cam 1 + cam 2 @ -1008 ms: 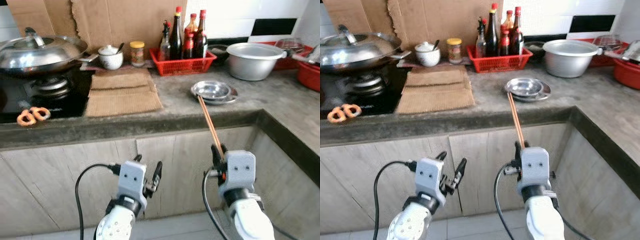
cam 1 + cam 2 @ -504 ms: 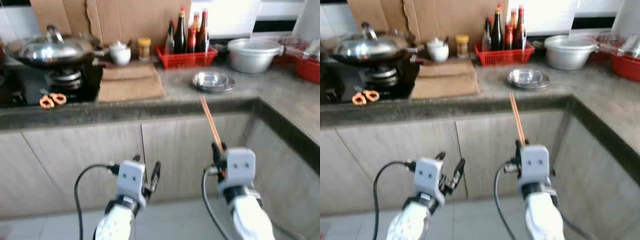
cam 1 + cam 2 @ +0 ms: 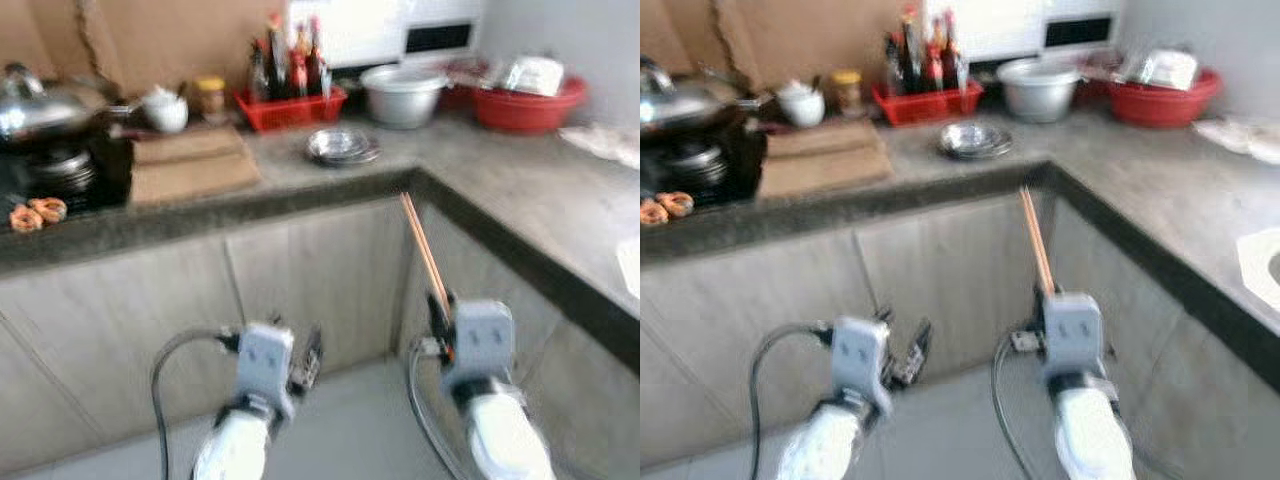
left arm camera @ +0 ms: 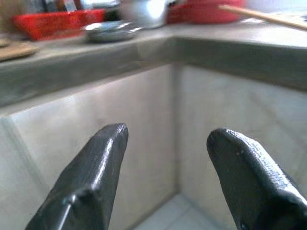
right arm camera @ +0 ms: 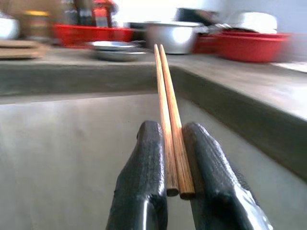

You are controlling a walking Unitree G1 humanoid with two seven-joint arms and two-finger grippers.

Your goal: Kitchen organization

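Below the table [image 3: 520, 190] edge, where its dark lip turns a corner, open floor [image 3: 970, 420] lies ahead of both arms. Right gripper [image 5: 175, 139] clamped on chopsticks [image 5: 165, 100] angled up toward the corner, clear of it. Left gripper [image 4: 165, 153], low beside it, fingers apart, empty; steel plates [image 4: 112, 29] near the edge.

Bright daylight, heavy motion blur thruout
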